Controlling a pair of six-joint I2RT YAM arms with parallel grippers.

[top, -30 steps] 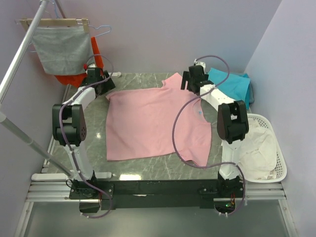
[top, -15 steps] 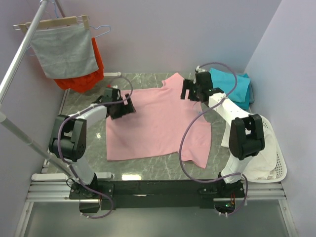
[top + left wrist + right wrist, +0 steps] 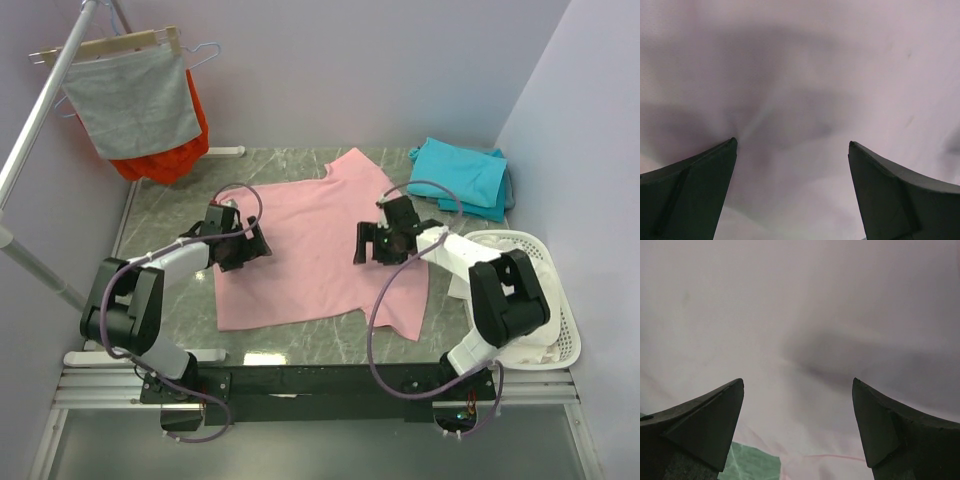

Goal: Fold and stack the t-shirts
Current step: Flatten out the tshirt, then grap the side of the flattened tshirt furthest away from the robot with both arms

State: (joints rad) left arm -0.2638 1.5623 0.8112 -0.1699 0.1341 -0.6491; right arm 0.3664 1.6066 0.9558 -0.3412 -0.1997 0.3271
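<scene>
A light pink t-shirt [image 3: 310, 250] lies spread flat on the marble table. Folded teal t-shirts [image 3: 462, 175] sit at the back right corner. My left gripper [image 3: 252, 245] is low over the shirt's left part, jaws open and empty; pink cloth [image 3: 800, 75] fills the left wrist view between the fingers [image 3: 695, 185]. My right gripper [image 3: 368, 243] is low over the shirt's right part, jaws open and empty; the right wrist view shows pink cloth [image 3: 800, 305], a hem edge and a patch of green table [image 3: 752, 467] between the fingers [image 3: 890, 430].
A grey cloth [image 3: 135, 95] and an orange-red garment [image 3: 165, 150] hang on a rack at the back left. A white basket [image 3: 525, 300] holding white cloth stands at the right. A metal pole [image 3: 45, 130] crosses the left side.
Both arms have swung from the shirt's far corners toward the near side and inward, and now hover low over the pink shirt's middle. The shirt has stayed in place.
</scene>
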